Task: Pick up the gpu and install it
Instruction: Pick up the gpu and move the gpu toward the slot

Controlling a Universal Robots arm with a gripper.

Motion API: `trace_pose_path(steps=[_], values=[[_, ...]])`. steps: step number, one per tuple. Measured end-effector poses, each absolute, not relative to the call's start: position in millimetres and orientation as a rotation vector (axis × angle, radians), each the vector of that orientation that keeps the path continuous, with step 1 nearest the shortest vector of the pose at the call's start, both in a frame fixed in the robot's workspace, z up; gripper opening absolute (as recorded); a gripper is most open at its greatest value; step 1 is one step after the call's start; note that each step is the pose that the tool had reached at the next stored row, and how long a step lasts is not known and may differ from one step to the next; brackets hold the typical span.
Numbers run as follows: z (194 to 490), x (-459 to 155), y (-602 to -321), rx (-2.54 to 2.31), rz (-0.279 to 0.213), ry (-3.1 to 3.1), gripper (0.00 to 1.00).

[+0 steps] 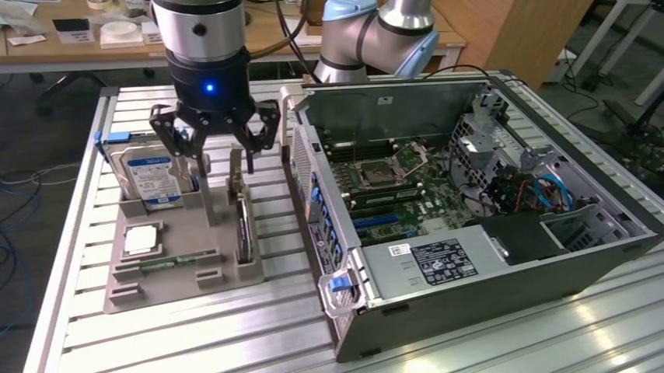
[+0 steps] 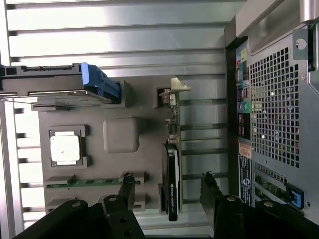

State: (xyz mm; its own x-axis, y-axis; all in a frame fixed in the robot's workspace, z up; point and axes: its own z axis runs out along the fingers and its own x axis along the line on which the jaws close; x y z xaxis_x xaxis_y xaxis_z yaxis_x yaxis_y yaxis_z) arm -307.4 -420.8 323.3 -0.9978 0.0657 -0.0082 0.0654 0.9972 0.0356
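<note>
Fingers [image 1: 255,138], spread apart, hang above the gpu [image 1: 242,225], standing on edge in a grey tray [image 1: 171,284] on the slatted metal desk [image 1: 207,334]; behind them, perhaps wooden furniture [image 1: 508,31].

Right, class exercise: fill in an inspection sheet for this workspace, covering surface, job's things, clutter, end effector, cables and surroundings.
surface: slatted metal table with a grey tray on it.
job's things: gpu on edge in a tray slot; open case beside the tray.
clutter: hard drive, CPU and memory stick, all in the tray.
end effector: open, empty, above the tray near the gpu.
cables: blue leads inside the case; blue cable on the floor.
surroundings: desk with small items behind; wooden cabinet.
</note>
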Motion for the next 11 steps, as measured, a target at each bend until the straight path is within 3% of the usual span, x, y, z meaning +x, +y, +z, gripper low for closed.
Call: trace_pose_path(steps=[11], values=[[313.9, -307.3, -420.8, 0.102, 0.055, 3.126, 0.65]])
